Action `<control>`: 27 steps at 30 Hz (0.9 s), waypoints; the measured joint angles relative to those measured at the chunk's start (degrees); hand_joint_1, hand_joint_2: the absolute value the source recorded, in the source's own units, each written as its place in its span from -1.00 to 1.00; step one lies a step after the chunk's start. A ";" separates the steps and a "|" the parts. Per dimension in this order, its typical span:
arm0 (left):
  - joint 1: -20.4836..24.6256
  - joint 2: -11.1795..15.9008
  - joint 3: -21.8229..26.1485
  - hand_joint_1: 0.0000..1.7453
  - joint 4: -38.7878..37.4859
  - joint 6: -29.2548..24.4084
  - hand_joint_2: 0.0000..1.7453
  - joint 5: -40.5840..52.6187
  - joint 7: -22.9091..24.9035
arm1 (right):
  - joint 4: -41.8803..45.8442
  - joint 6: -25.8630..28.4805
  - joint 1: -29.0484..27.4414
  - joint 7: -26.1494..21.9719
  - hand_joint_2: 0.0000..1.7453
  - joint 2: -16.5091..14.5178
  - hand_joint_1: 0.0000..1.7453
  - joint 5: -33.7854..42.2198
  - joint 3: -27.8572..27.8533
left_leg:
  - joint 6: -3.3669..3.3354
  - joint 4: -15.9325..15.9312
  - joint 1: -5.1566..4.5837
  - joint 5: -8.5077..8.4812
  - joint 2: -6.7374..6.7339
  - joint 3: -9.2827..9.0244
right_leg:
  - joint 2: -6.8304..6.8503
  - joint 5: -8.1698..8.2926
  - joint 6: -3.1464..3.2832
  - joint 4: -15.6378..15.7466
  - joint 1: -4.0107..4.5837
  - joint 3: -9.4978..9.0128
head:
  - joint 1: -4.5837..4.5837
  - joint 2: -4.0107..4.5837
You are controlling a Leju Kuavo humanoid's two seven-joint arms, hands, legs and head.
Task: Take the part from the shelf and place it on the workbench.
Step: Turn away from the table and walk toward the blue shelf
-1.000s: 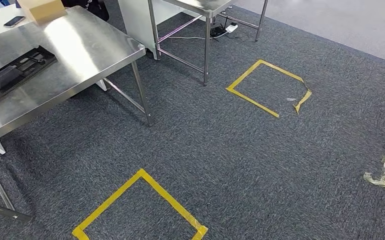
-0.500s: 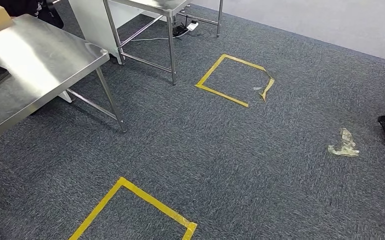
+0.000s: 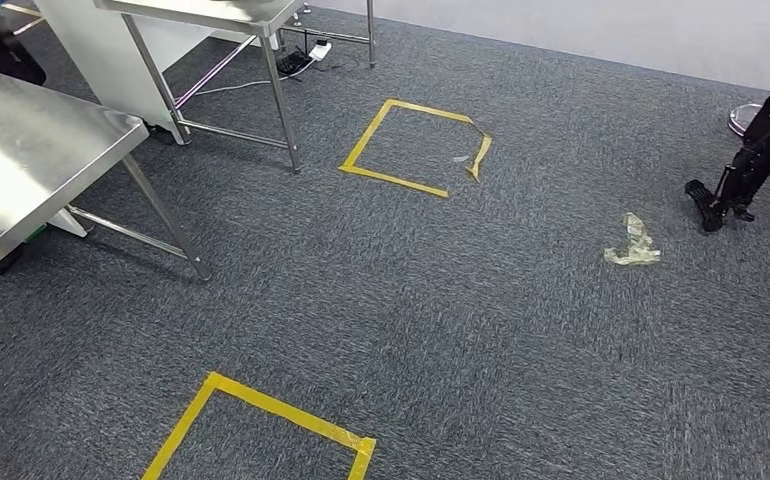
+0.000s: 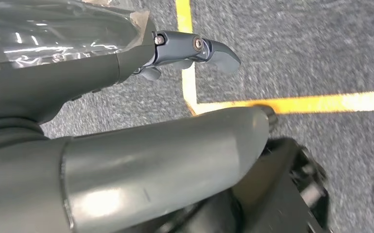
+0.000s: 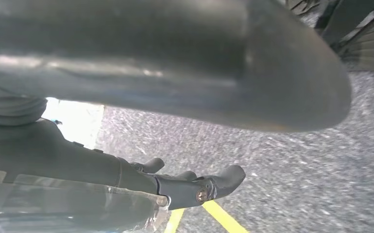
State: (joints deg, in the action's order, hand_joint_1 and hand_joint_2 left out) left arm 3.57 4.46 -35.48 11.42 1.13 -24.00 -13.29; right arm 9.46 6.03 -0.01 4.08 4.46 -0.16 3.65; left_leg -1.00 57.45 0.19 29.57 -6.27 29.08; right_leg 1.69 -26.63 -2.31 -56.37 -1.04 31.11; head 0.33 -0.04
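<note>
- Hanging above the grey carpet (image 4: 321, 43), the left hand (image 4: 102, 77) holds nothing: its thick thumb (image 4: 175, 150) and darker fingers (image 4: 195, 48) lie well apart and reach out almost straight. A corner of yellow floor tape (image 4: 321, 102) lies beneath it.
- In the head view, a steel table (image 3: 21, 150) stands at the far left, with one slanted leg planted on the carpet.
- Just beyond it stands a second steel table (image 3: 211, 12), with a white panel (image 3: 91, 50) beside its legs and a power strip (image 3: 296, 60) with a cable on the floor under it.
- A near square of yellow tape (image 3: 281, 412) lies at the bottom of the view, left of centre.
- A far square of yellow tape (image 3: 391, 180) lies just right of the second table's front leg; one corner of it is torn and lifted.
- A crumpled scrap of clear tape (image 3: 633, 245) lies on the carpet further right, well apart from both squares.
- A black jointed stand (image 3: 746, 160) stands at the far right edge, near the scrap.
- The right hand (image 5: 78, 160) also hangs over the carpet and holds nothing: its thumb (image 5: 175, 63) is well apart from its fingers (image 5: 209, 187), which are only slightly bent. A strip of yellow tape (image 5: 224, 218) lies under them.
- Where the part is, I cannot tell.
</note>
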 joint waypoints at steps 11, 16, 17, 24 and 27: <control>-1.71 -0.11 -0.10 -1.00 -0.84 1.26 -1.00 0.73 0.10 | -0.02 -0.22 -0.24 -0.31 -1.00 -1.44 -1.00 -0.37 0.00 | 0.40 1.65 1.09 -0.04 10.21 1.13 | -7.53 0.64 0.96 -0.78 0.30 0.75 | -0.45 0.00; -1.61 -0.15 -0.10 -1.00 -0.93 1.26 -1.00 0.59 0.11 | -0.04 -0.31 -0.41 -0.23 -1.00 -1.67 -1.00 -0.62 0.01 | -1.68 -0.22 0.70 -1.10 7.59 0.61 | -7.07 -0.02 -0.47 -2.83 0.33 3.13 | -0.20 0.00; -1.64 -0.15 -0.09 -1.00 -0.95 1.25 -1.00 0.57 0.11 | -0.04 -0.31 -0.35 -0.21 -1.00 -1.68 -1.00 -0.64 0.01 | -2.04 -0.52 0.73 -1.34 6.80 0.60 | -5.40 -1.46 -0.27 -5.58 0.42 4.46 | -0.03 0.00; -1.87 -0.13 -0.07 -1.00 -1.06 1.19 -1.00 0.37 0.12 | -0.04 -0.42 -0.35 -0.17 -1.00 -1.80 -1.00 -0.77 0.02 | -1.78 -0.55 0.25 -1.12 1.39 0.63 | -0.02 -2.91 -1.82 -7.87 -0.19 4.37 | 0.31 0.00; -1.92 -0.07 -0.05 -1.00 -1.06 0.79 -1.00 0.06 0.04 | -0.04 -0.83 -0.21 -0.31 -1.00 -1.79 -1.00 -1.02 0.02 | -0.71 -0.39 -0.11 -0.52 -0.39 0.03 | 2.56 -0.32 -1.28 -0.66 0.28 0.40 | 0.19 0.00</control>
State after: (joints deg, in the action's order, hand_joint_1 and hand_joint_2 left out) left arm 1.64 4.39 -35.53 10.36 1.92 -23.94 -13.25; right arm 9.42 5.21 -0.22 3.78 2.67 -1.18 3.67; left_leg -1.71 57.06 0.08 29.06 -6.66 29.11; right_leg 4.26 -26.95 -3.59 -57.03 -0.76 31.51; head 0.52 -0.04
